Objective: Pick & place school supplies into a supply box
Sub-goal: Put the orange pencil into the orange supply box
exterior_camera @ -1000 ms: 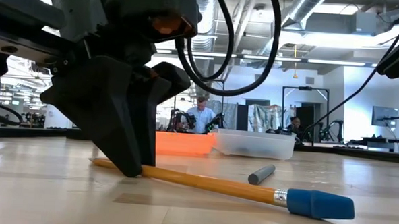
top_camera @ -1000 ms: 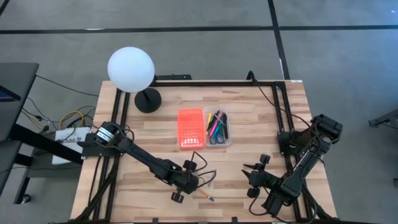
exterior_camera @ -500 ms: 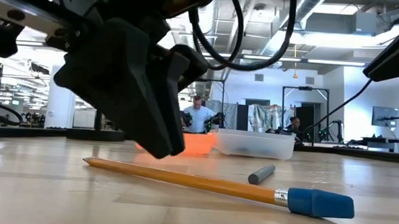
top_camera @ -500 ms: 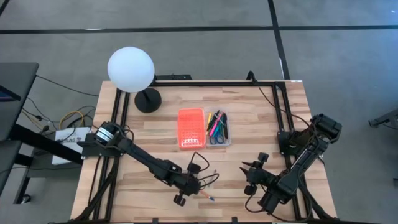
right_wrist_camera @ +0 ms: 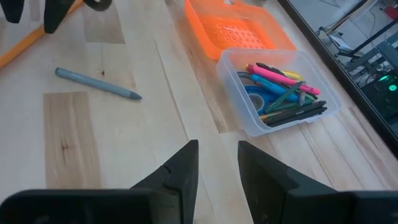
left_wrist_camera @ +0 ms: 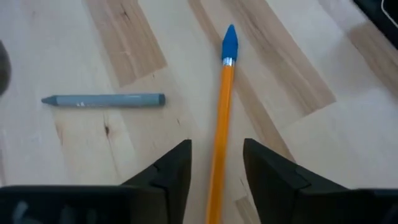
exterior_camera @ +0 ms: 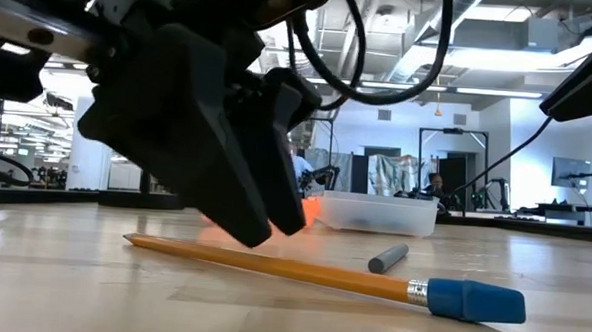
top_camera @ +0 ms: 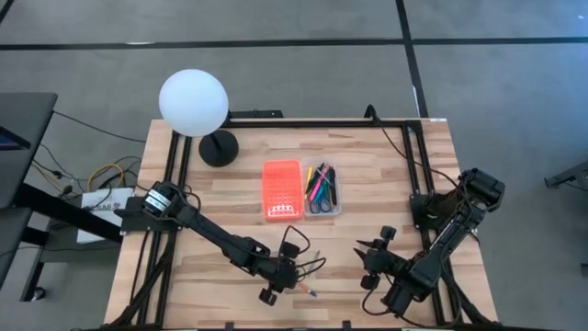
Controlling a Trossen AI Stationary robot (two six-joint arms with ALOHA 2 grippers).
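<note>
With jaws apart, our left gripper straddles the pencil, six o'clock of the box; next we clamp.

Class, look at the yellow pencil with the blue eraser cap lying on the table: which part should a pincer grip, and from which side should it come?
Grip the bare yellow shaft of the pencil, probably near mid-length, coming straight down from above. It lies flat on the table, so only its long sides are free; fingers should straddle it crosswise, as the left pincer is lined up. The eraser cap is bulkier and less balanced.
</note>
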